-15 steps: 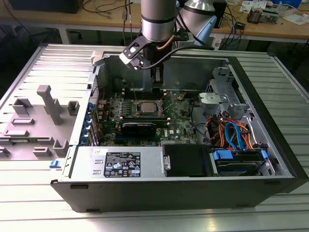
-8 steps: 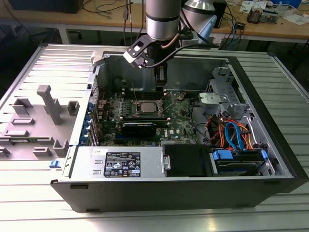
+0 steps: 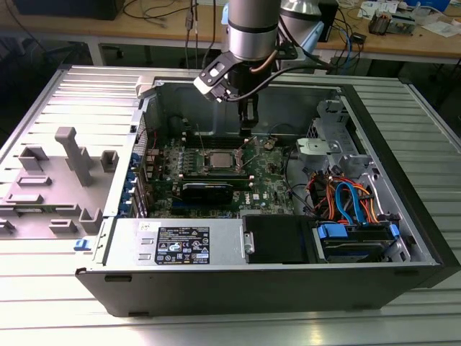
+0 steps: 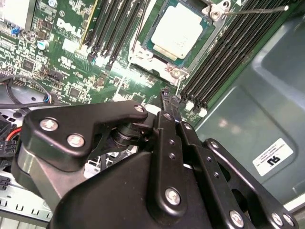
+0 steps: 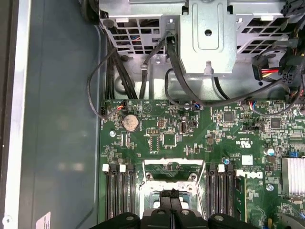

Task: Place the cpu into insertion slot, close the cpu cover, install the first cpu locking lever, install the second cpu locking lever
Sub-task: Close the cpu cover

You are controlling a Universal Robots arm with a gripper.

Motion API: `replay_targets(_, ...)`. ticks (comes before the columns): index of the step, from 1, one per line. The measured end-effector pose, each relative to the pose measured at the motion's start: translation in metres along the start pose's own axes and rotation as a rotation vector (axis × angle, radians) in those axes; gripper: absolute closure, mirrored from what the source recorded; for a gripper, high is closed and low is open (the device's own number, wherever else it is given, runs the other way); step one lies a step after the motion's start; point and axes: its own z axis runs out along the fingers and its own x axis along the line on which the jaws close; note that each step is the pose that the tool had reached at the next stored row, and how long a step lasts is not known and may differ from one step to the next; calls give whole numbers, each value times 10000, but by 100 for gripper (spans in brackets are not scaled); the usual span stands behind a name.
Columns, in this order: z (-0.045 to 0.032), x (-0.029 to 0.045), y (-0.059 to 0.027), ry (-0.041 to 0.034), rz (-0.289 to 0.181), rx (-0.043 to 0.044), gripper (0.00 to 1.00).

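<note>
Flat, silvery square cpu (image 4: 177, 28) sits in the metal-rimmed slot (image 4: 138, 57); the black pincer (image 5: 170, 194), tips together and empty, hovers at the slot's edge.

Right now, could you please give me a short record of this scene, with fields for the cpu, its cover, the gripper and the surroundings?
cpu: silvery top up, seated in the insertion slot
cpu cover: open, swung up and back from the cpu
locking lever: thin rod jutting out past one slot corner; whether it is latched cannot be told
gripper: shut, holding nothing visible, close beside the slot
surroundings: green motherboard inside an open computer case
</note>
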Motion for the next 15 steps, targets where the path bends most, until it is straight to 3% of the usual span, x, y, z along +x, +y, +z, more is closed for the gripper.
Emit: replay_targets(15,6,-1,131,-1,0,5,89)
